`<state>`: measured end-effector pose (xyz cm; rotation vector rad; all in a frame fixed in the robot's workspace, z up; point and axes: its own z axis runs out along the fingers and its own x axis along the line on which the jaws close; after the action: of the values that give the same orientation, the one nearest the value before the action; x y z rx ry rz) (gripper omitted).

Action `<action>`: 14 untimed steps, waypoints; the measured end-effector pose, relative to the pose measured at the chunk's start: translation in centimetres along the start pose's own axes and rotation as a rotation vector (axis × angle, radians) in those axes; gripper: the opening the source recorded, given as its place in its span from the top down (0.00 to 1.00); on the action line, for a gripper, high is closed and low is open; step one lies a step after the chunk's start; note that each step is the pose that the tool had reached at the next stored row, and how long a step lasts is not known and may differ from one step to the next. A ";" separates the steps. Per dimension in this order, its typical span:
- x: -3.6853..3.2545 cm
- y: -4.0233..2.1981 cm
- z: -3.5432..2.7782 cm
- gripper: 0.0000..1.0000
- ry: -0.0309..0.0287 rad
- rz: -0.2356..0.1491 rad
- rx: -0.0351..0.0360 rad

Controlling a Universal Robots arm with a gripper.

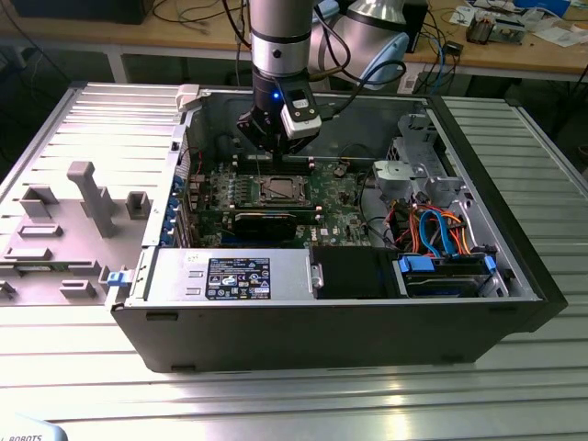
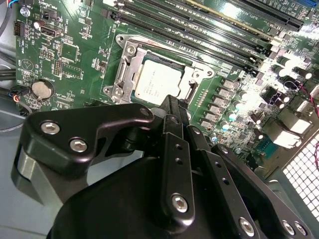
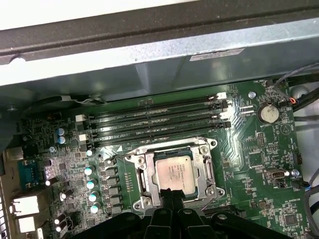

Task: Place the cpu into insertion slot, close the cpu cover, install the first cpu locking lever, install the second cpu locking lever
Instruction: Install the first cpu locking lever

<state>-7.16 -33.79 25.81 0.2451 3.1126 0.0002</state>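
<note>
The cpu (image 3: 174,172) lies flat in the insertion slot (image 3: 204,149), its grey-tan face up; it also appears in the second wrist view (image 2: 157,83). The silver cpu cover (image 3: 144,180) lies down around it, framing the chip through its window. A thin metal lever (image 2: 164,52) runs along one side of the socket. My gripper (image 3: 173,200) hovers just above the socket's edge, fingers together with nothing between them. In the exterior view the gripper (image 1: 262,152) hangs over the socket (image 1: 280,190) inside the open computer case.
Long black memory slots (image 3: 154,122) run beside the socket. A round coin battery (image 3: 268,113) sits on the green board. The case wall (image 1: 322,312), a silver power supply and a drive cage with orange and blue cables (image 1: 441,234) ring the board.
</note>
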 end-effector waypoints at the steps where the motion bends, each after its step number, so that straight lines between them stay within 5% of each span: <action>1: 0.00 0.00 0.00 0.89 0.0000 -0.001 -0.0001; 14: 0.00 0.00 0.00 0.89 0.0006 -0.042 -0.0045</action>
<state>-7.16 -33.79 25.80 0.1798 3.1173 0.0067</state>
